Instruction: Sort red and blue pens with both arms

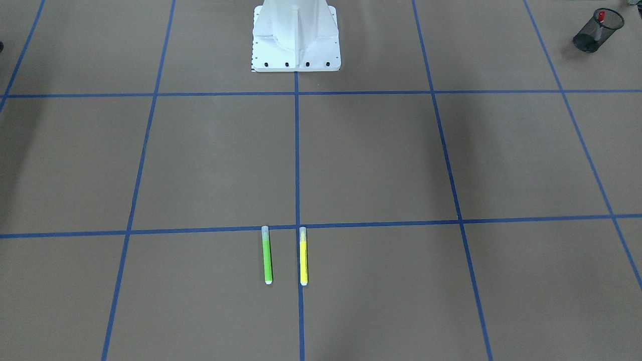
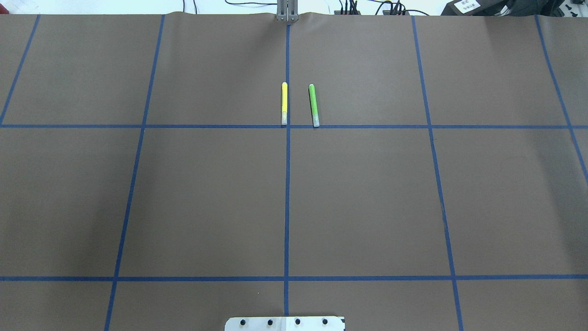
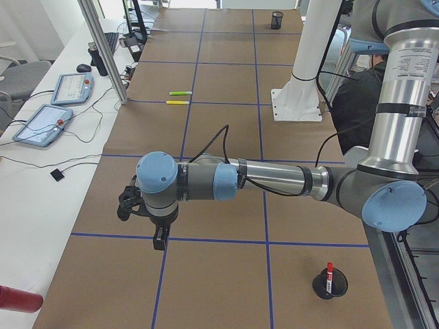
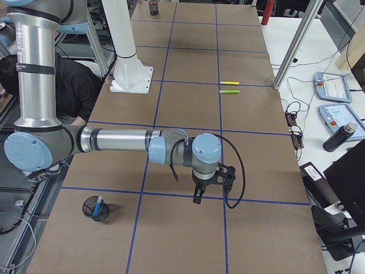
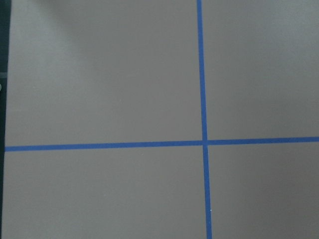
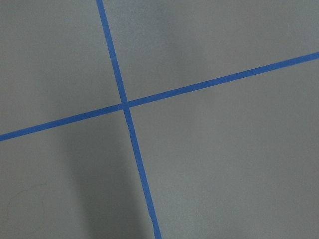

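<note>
The red pen [image 1: 601,19] stands red cap up in a black mesh cup [image 1: 594,37] on my left side of the table; the exterior left view also shows this red pen [image 3: 329,273]. The blue pen [image 4: 98,204] stands in another black mesh cup [image 4: 94,209] on my right side. My left gripper [image 3: 159,236] hangs over bare brown table, well apart from the cup. My right gripper [image 4: 197,194] hangs likewise over a tape crossing. Both show only in the side views, so I cannot tell whether they are open or shut.
A green pen [image 2: 313,105] and a yellow pen [image 2: 284,103] lie side by side at the far middle of the table. The white robot base [image 1: 296,37] stands at the near edge. Behind it sits a person [image 3: 357,96]. Tablets [image 3: 42,125] and cables lie beyond the far edge.
</note>
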Controlling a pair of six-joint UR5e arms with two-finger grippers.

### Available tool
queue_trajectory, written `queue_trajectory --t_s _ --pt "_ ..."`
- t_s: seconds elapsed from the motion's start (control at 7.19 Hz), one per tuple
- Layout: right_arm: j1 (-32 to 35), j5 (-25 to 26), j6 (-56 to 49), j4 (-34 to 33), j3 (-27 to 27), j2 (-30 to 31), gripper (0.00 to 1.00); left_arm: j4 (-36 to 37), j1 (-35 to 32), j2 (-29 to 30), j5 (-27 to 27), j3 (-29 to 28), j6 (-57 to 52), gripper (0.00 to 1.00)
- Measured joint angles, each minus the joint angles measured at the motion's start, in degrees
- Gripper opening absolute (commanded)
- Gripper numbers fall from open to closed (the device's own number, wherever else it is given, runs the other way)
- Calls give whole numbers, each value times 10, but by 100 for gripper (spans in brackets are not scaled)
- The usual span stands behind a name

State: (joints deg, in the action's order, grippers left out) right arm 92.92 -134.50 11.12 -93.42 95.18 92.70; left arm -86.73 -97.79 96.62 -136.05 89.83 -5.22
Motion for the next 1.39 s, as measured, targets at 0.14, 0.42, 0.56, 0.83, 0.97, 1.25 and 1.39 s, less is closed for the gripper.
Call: queue_trajectory --t_s 0.14,0.42,0.56,0.83,0.97,1.25,1.39 --pt "-13 0 10 1 1 -1 100 -26 25 -2 0 0 34 100" --pt "-45 -2 56 11 10 -3 100 -57 60 -8 1 -1 62 100" --pt "-59 -2 67 26 12 -3 100 -62 68 -9 1 0 66 100" --pt "-75 -2 73 42 11 -8 100 -73 72 -13 1 -1 82 100" --pt "-77 -1 80 50 9 -10 100 -82 73 -17 2 -1 93 100" --pt "-78 6 107 78 5 -12 100 -88 73 -23 3 -1 104 100" --pt "-78 8 113 87 4 -12 100 -89 73 -24 3 -3 103 100"
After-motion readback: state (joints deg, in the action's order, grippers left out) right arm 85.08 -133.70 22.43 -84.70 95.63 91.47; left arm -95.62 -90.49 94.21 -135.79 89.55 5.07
